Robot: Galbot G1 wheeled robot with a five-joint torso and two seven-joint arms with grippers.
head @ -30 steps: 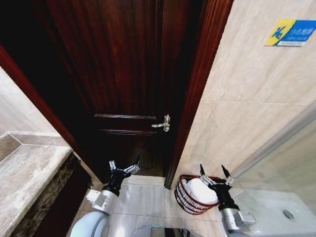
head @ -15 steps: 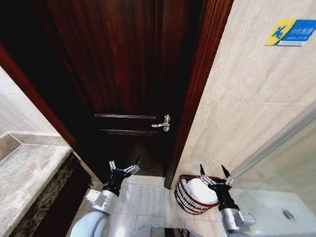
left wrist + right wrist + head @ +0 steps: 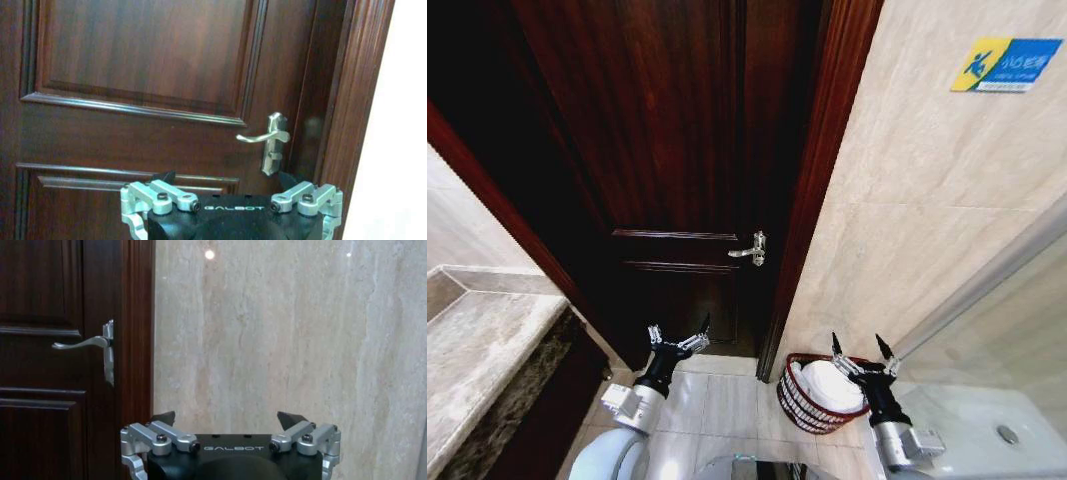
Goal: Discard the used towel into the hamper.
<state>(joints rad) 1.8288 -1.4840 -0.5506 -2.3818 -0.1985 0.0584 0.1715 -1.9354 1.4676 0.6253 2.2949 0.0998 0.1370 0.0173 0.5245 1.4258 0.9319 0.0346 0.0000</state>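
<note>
The hamper (image 3: 795, 398), a small round dark red-brown slatted basket, stands on the tiled floor by the door frame. A white towel (image 3: 825, 384) lies inside it, filling its mouth. My right gripper (image 3: 857, 346) hangs open just above the hamper's right rim, holding nothing. In the right wrist view the right gripper (image 3: 227, 418) faces the beige wall with its jaws spread. My left gripper (image 3: 679, 331) is open and empty in front of the door's lower panel, left of the hamper. The left wrist view has the left gripper (image 3: 227, 178) pointing at the door.
A dark wooden door (image 3: 677, 180) with a silver lever handle (image 3: 752, 248) stands straight ahead. A marble counter (image 3: 477, 350) lies at the left, a beige tiled wall (image 3: 927, 220) at the right, a white fixture (image 3: 987, 430) at the lower right.
The whole picture has shifted slightly left, so the camera has turned a little. Both arms, the hamper and the towel keep their places.
</note>
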